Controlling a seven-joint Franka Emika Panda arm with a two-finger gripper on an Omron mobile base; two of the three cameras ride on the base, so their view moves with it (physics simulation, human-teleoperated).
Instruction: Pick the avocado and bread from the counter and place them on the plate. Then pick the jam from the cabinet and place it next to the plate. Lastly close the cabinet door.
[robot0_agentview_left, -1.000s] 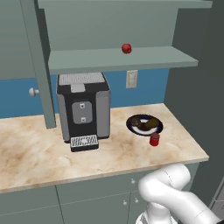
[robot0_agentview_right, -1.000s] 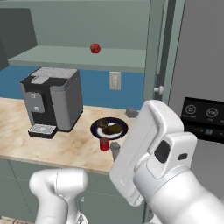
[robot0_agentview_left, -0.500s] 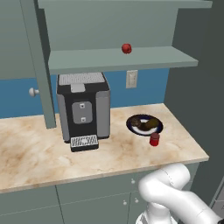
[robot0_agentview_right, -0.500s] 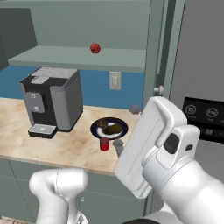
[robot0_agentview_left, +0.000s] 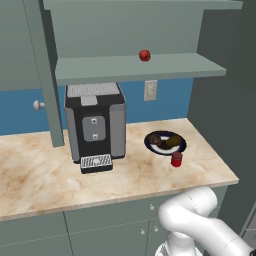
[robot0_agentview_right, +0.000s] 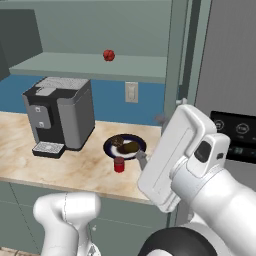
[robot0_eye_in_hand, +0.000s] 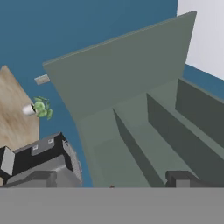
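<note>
Plate (robot0_agentview_left: 181, 146) holds bread (robot0_agentview_left: 155, 140) and avocado (robot0_agentview_left: 173, 142) (jam (robot0_agentview_left: 176, 159) just beside); hand (robot0_eye_in_hand: 109, 183) spread wide.

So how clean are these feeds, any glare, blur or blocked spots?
Left base view: even flat light, soft shadow under the plate, no glare. Right base view: sharp, but the arm blocks the counter's right end. Hand view: rolled sideways, slightly soft, looking at the cabinet door.

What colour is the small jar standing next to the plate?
Red. The jam beside the plate shows best in the left base view.
</note>
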